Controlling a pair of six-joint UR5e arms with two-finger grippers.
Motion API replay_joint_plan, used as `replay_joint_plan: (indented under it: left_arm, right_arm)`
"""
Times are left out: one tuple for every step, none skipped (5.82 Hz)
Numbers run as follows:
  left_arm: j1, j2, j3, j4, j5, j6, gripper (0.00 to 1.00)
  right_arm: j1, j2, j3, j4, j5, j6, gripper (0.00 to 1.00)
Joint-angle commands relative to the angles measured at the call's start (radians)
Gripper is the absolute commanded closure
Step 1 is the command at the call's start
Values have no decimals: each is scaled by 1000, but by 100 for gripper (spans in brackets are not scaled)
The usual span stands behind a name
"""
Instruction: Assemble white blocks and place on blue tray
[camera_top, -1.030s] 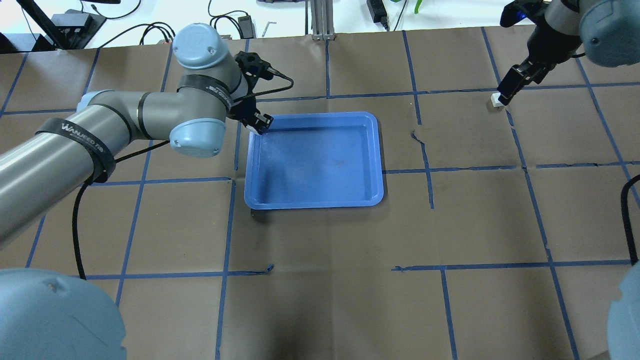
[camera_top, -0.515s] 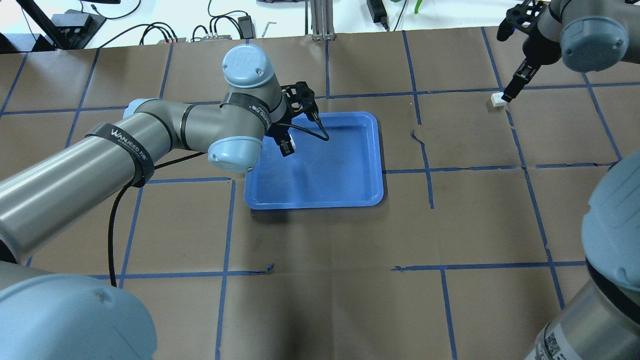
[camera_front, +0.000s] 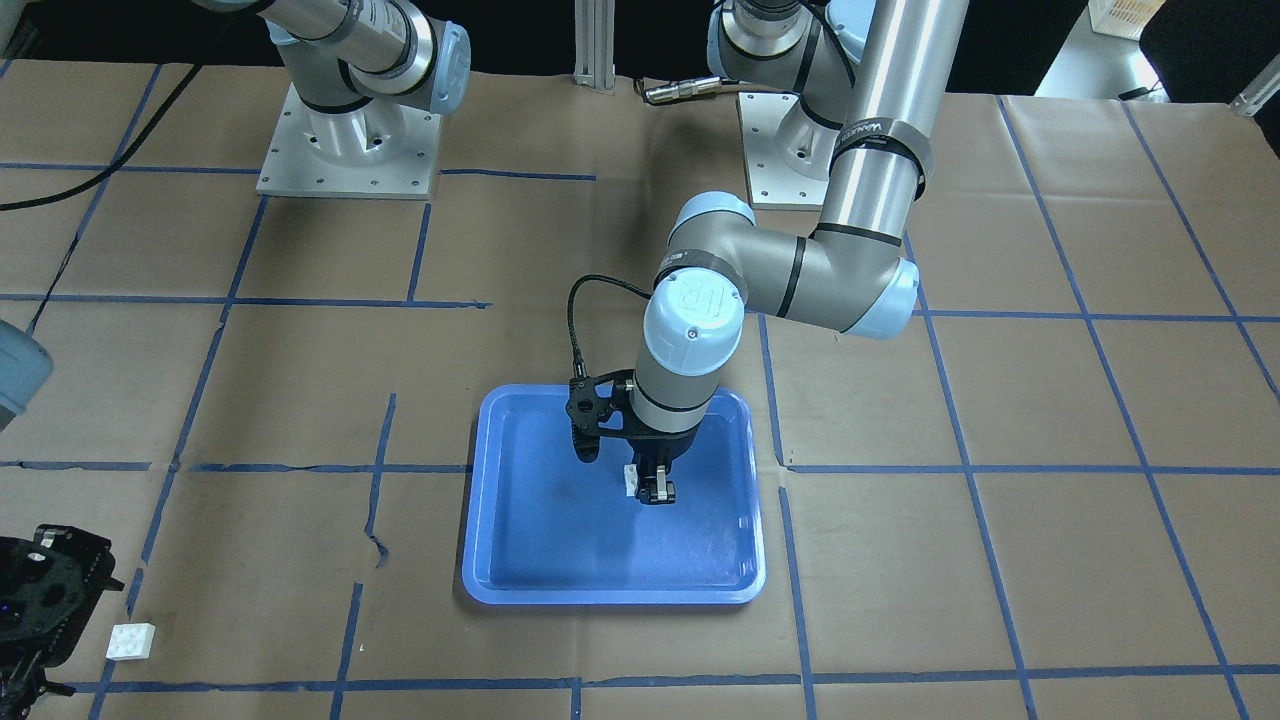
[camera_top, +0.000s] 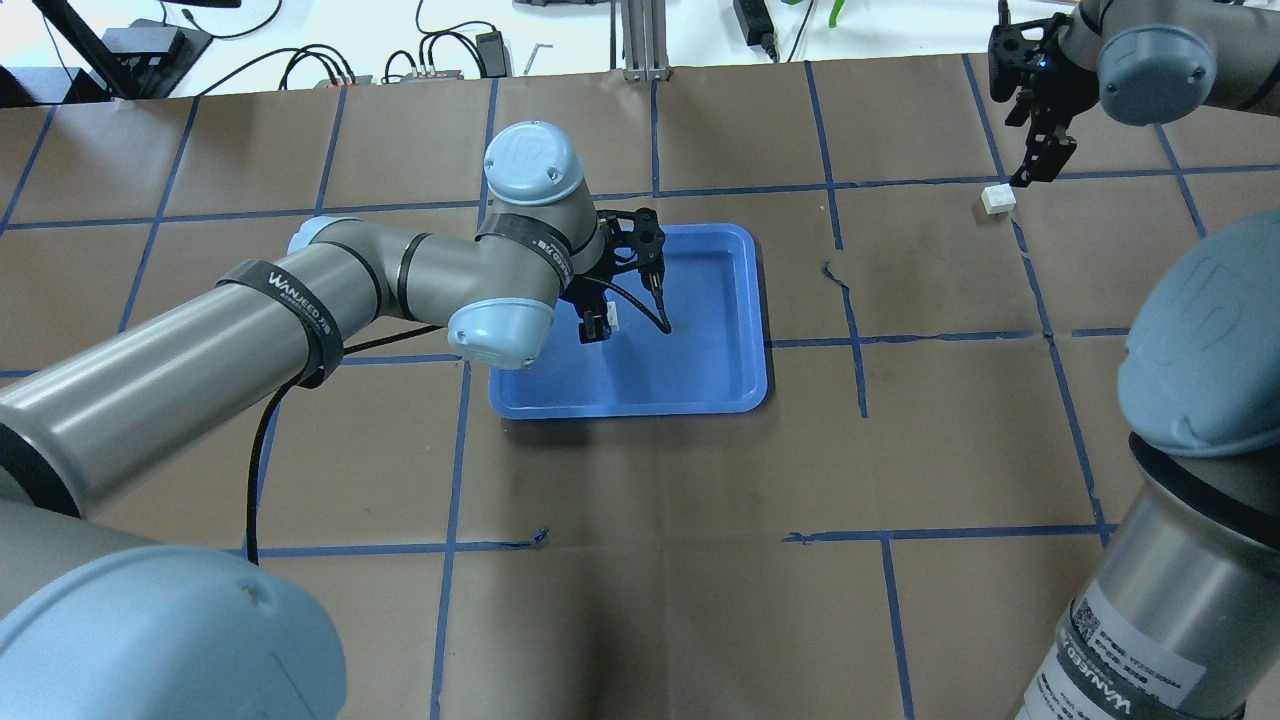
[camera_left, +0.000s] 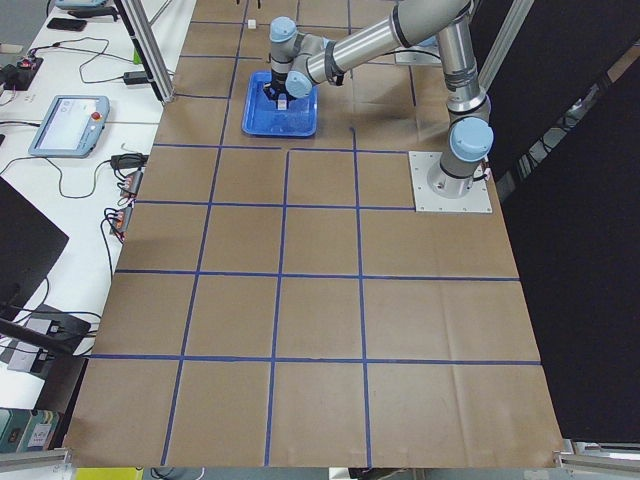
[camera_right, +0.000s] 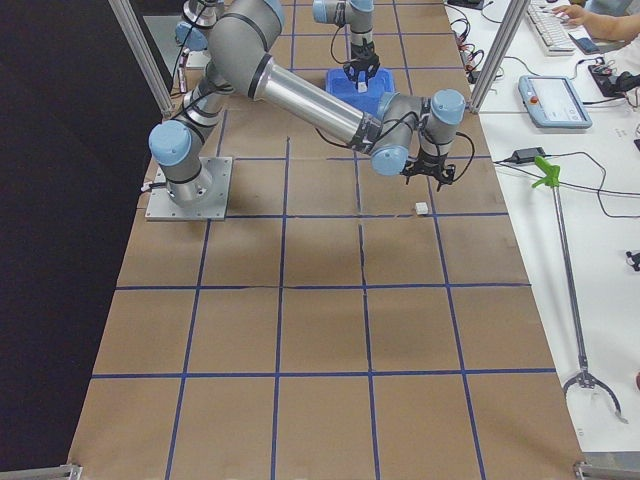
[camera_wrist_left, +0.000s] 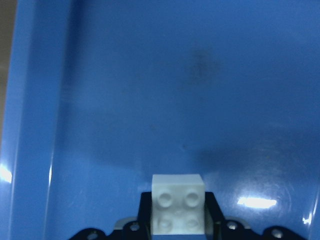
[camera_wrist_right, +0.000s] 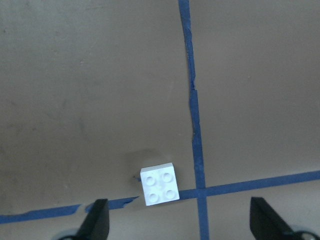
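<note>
My left gripper (camera_top: 597, 330) is shut on one white block (camera_top: 610, 318) and holds it low over the middle of the blue tray (camera_top: 700, 350). The left wrist view shows this block (camera_wrist_left: 178, 205) studs up between the fingers, over the tray floor (camera_wrist_left: 125, 100). In the front view the gripper (camera_front: 655, 492) and its block (camera_front: 632, 478) are inside the tray (camera_front: 560, 545). The second white block (camera_top: 997, 198) lies on the table at the far right. My right gripper (camera_top: 1028, 178) is open above it, not touching; the right wrist view shows the block (camera_wrist_right: 160, 186) between the spread fingers (camera_wrist_right: 97, 222).
Brown paper with a blue tape grid covers the table (camera_top: 640, 480). The second block (camera_front: 131, 641) sits by a tape crossing (camera_wrist_right: 200, 190). Cables and power supplies (camera_top: 440, 45) lie beyond the far edge. The left arm's wrist (camera_top: 500, 330) overhangs the tray's left rim.
My left arm swung right, carrying its white block from the tray's far-left corner to over its middle. My right gripper turned and came down toward the second block, which stayed put.
</note>
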Motion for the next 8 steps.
replay_joint_plan:
  left_arm:
    - [-3,-16,-7,-1,-7,7,72]
    - [-3,-40,-2,0,-8,6,64]
    - [-3,-36,-1,2,-8,21,2]
    - [-3,-15,2,-8,-6,23,1]
    - [0,19,27,-49,-4,23,1]
    - [2,108,78,-246,-3,23,1]
    - [8,216,134,-467,0,21,1]
    - [41,316,190,-670,0,17,1]
  right_arm:
    - [0,97,-56,1,3,-120,0]
    - [-20,103,-53,10,16,-118,0]
    - [-64,106,-49,19,120,-130,0]
    - [-75,110,-32,18,179,-194,1]
    - [-75,110,-3,22,179,-198,1]
    - [-77,105,42,16,179,-198,1]
    - [-78,103,40,12,176,-198,6]
    - [-78,99,33,9,179,-198,13]
